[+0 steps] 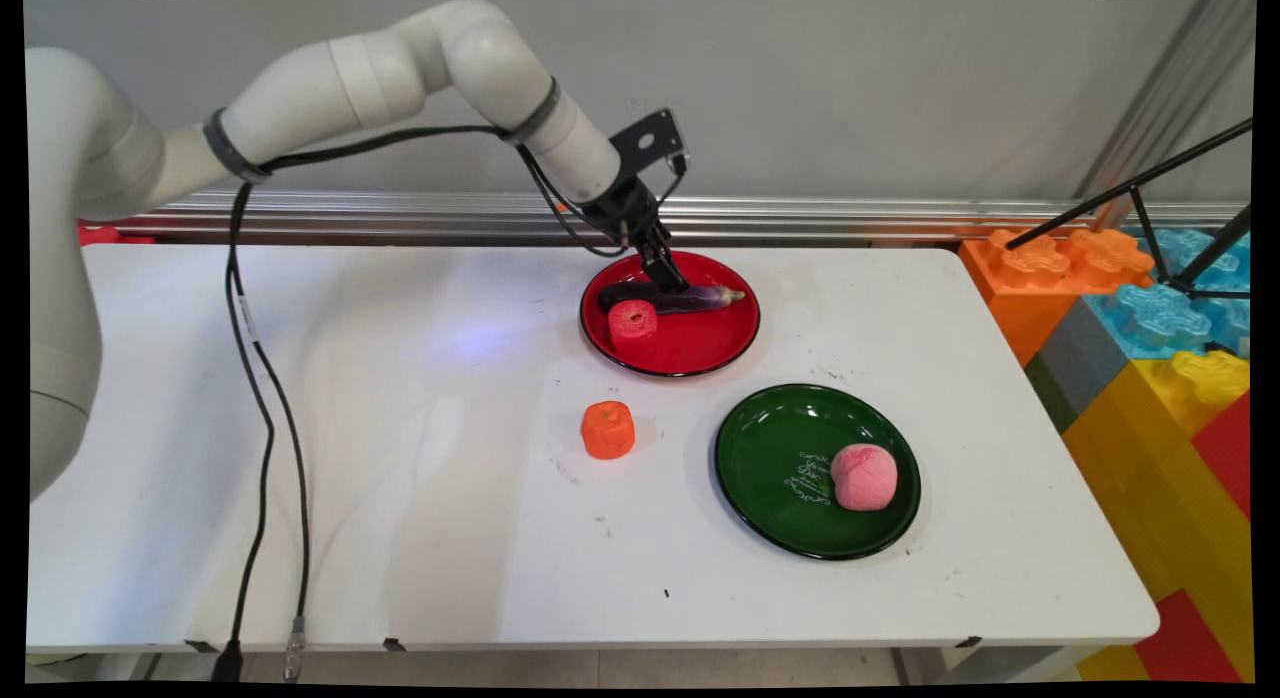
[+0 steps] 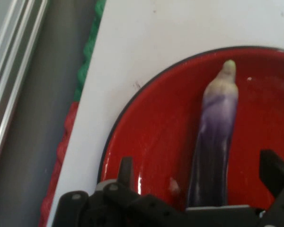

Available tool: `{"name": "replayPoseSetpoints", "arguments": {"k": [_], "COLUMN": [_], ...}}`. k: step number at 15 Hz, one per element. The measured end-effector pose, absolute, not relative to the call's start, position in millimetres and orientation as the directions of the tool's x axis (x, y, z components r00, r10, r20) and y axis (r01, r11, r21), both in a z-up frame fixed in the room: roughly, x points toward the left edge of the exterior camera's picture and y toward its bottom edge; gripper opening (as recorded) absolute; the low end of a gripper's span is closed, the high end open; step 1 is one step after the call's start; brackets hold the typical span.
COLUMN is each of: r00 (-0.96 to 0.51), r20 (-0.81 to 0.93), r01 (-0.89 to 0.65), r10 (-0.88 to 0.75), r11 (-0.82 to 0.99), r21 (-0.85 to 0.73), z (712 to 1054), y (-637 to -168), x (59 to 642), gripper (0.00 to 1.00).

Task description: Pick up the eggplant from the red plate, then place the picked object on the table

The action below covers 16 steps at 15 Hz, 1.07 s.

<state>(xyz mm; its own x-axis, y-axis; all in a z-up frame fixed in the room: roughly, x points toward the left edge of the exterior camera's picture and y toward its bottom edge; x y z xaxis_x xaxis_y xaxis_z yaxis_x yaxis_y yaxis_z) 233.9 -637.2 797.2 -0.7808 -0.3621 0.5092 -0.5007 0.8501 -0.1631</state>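
Note:
A purple eggplant with a pale green tip lies across the back half of a red plate. Next to its dark end on the same plate sits a red round piece. My gripper is down over the eggplant's middle. In the hand view the eggplant runs up between the two fingers, which stand wide apart on either side without touching it. The gripper is open, with the red plate beneath it.
An orange round piece stands on the table in front of the red plate. A green plate at the front right holds a pink ball. Coloured foam blocks and a black tripod border the table's right side. Black cables hang at the left.

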Motion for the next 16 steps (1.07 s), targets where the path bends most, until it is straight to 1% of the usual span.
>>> {"name": "replayPoseSetpoints", "arguments": {"k": [5,10,11,16], "r00": [-0.798,-0.809,-0.811,-0.818], "r20": [0.478,0.462,0.460,0.455], "r01": [-0.493,-0.484,-0.481,-0.466], "r10": [-0.367,-0.363,-0.361,-0.351], "r11": [0.853,0.858,0.859,0.869], "r21": [-0.169,-0.174,-0.174,-0.167], "z": [772,757,755,749], "y": [-645,-649,-650,-648], "x": [227,223,222,218], "gripper": [1.00,1.00,0.00,0.00]}}
